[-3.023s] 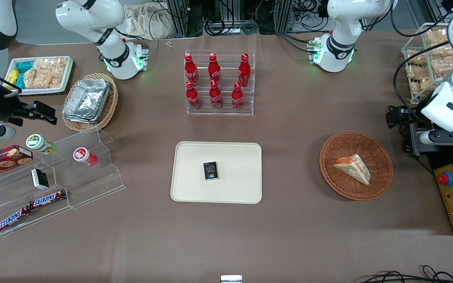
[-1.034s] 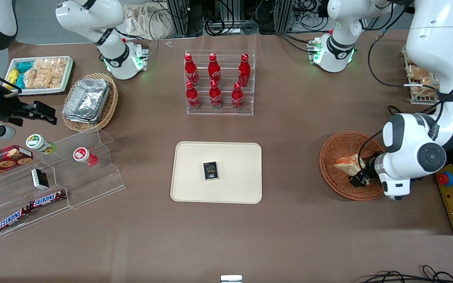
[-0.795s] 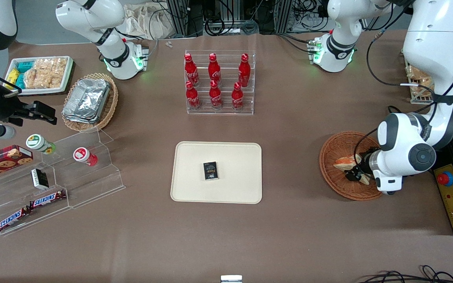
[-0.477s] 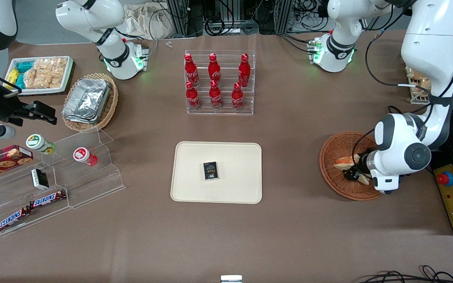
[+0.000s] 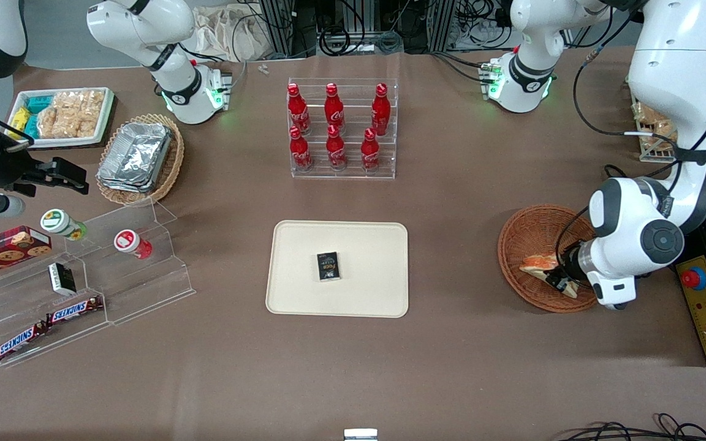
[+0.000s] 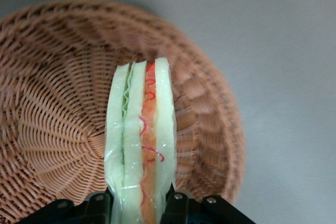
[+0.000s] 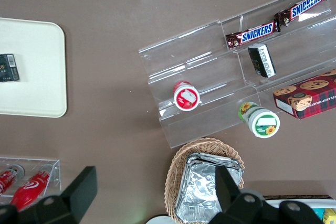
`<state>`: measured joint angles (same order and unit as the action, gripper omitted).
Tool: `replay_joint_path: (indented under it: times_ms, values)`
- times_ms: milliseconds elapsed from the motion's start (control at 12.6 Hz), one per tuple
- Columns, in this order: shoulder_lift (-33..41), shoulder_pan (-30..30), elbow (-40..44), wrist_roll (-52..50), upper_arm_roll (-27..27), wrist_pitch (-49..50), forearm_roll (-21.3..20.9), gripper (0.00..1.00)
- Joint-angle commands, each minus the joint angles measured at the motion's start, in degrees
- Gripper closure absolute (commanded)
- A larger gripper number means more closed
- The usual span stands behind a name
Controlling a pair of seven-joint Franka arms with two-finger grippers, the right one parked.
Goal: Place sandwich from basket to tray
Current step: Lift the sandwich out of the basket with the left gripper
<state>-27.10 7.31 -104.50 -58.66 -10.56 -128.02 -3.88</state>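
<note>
The sandwich is a wrapped wedge of pale bread with orange-red filling. It stands on edge between my gripper's fingers and shows close up in the left wrist view. My gripper is shut on the sandwich over the part of the reddish-brown wicker basket nearest the front camera; the basket also shows in the left wrist view. The cream-beige tray lies at the table's middle, toward the parked arm from the basket, with a small black packet on it.
A clear rack of red bottles stands farther from the front camera than the tray. A red emergency button box lies beside the basket at the working arm's end. A clear stepped shelf with snacks stands toward the parked arm's end.
My gripper came down into the basket and closed on the sandwich. In the last half second it has shifted toward the front camera, and the sandwich has turned up on edge in its grip.
</note>
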Motion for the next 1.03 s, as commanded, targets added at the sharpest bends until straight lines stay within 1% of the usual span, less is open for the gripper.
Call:
replay_joint_path:
  times_ms: [0, 159, 239, 318, 477, 557, 636, 795, 955]
  values:
    - [2.66, -0.1, 6.21, -1.28, -0.6, 8.36, -0.35, 1.0]
    - [2.49, -0.54, 15.16, -1.02, -2.78, 20.3, -0.34, 1.0]
    - [2.06, -0.54, 20.69, -0.93, -4.71, 25.49, -0.26, 1.0]
    - [1.27, -0.63, 24.57, 0.03, -7.26, 28.5, -0.6, 1.0]
    - [0.91, -0.72, 27.15, 7.56, -12.62, 28.97, -0.87, 1.0]
    - [0.47, -2.02, 27.68, 11.43, -14.64, 28.36, -0.87, 1.0]
    - [-1.45, -4.82, 29.69, 12.6, -14.84, 28.27, -1.04, 1.0]
    - [-5.92, -11.15, 34.08, 12.17, -14.75, 28.27, -3.93, 1.0]
    - [-11.19, -16.51, 38.12, 12.17, -14.67, 28.1, -4.38, 1.0]
